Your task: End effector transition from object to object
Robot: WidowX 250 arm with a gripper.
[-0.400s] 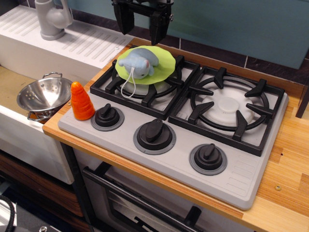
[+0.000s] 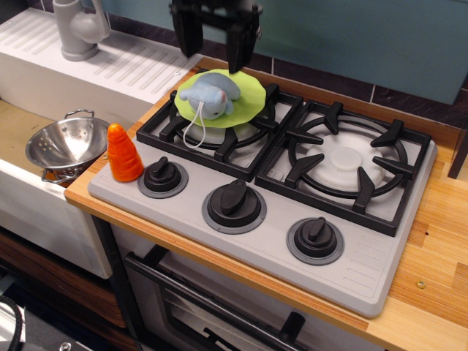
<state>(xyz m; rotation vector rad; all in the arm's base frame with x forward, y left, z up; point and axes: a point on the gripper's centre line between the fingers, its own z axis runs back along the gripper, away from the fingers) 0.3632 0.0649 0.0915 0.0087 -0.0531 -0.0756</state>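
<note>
My black two-fingered gripper [image 2: 213, 60] hangs at the top of the view, above the back left burner. Its two flat jaws stand apart, open and empty. Right below it a light blue plush toy [image 2: 212, 93] with a white cord lies on a lime green plate [image 2: 254, 89] on the left burner grate. The gripper is above the toy and does not touch it. An orange plastic carrot [image 2: 123, 152] stands upright at the stove's front left corner.
A grey toy stove [image 2: 365, 256] with two black grates and three black knobs [image 2: 234, 203] sits on a wooden counter [image 2: 439, 241]. A metal colander [image 2: 66, 143] lies in the sink at the left. A grey faucet [image 2: 77, 29] stands at the back left.
The gripper has dropped slightly lower toward the plush toy. Nothing else has moved.
</note>
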